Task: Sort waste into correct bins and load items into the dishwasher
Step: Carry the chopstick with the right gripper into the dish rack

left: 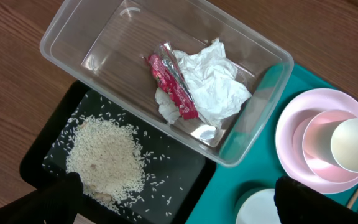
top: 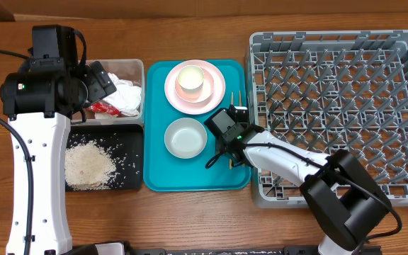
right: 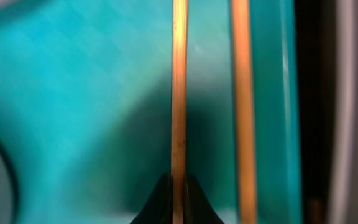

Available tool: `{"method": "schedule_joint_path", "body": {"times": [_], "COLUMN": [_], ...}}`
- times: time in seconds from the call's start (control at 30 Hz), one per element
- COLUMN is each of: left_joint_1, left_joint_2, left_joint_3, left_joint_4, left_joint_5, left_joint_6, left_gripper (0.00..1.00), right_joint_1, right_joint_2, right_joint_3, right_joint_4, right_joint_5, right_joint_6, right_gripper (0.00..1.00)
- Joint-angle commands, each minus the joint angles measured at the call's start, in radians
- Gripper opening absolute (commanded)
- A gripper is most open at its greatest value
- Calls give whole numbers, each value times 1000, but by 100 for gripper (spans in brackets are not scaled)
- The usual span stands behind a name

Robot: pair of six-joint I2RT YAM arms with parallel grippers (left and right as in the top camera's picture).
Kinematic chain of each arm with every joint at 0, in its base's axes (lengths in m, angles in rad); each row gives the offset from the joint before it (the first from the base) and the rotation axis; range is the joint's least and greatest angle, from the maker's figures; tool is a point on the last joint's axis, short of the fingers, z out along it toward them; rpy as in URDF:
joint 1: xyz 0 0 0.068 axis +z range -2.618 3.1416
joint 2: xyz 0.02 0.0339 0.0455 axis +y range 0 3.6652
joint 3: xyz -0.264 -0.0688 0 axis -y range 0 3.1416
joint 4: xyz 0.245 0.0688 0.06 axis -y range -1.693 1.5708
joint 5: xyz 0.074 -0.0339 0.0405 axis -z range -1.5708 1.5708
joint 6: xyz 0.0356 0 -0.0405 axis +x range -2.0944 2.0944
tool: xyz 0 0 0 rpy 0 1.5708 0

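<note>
My right gripper (right: 178,190) is shut on one wooden chopstick (right: 179,93) low over the teal tray (right: 73,93). A second chopstick (right: 244,93) lies loose just to its right. From overhead, that gripper (top: 229,144) is at the tray's right edge, beside the grey dish rack (top: 338,106). My left gripper (left: 179,208) hangs open over the bins, with nothing between its fingers (left: 58,199). The clear tub (left: 73,31) holds white tissue (left: 216,81) and a red wrapper (left: 173,87). Rice (left: 107,155) is heaped in the black tray (left: 185,180).
On the teal tray (top: 154,177) a pink plate (top: 218,91) carries a bowl with a small white cup (top: 190,79) inside. A whitish bowl (top: 185,137) sits in front of it. The left arm's white link (top: 37,177) runs down the table's left side.
</note>
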Motion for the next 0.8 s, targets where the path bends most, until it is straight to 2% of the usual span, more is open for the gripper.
{"method": "schedule_joint_path", "body": {"times": [0.0,0.23,0.33,0.43,0.57,0.7,0.77], "left_joint_1": [3,3,3,3,3,3,3], "left_joint_2": [3,3,3,3,3,3,3], "left_joint_3": [5,5,5,5,5,5,5], "left_joint_4": [0,0,0,1,0,0,0], "left_joint_5": [1,1,1,1,1,1,1], "left_joint_6": [-3,-3,-3,-3,-3,-3,-3], "left_gripper": [100,100,100,100,100,100,100], "right_joint_1": [-1,-2,-3,-23,-84,-172,-211], "right_joint_2": [-8,-80,-129,-188,-222,-223,-223], "right_joint_3": [82,294,371,392,392,391,391], "right_joint_4": [-104,-307,-372,-418,-515,-580,-610], "right_joint_5": [-19,-16,-7,72,167,153,153], "right_joint_6": [2,-3,-50,-111,-121,-274,-296], "right_gripper": [4,4,4,4,4,4,4]}}
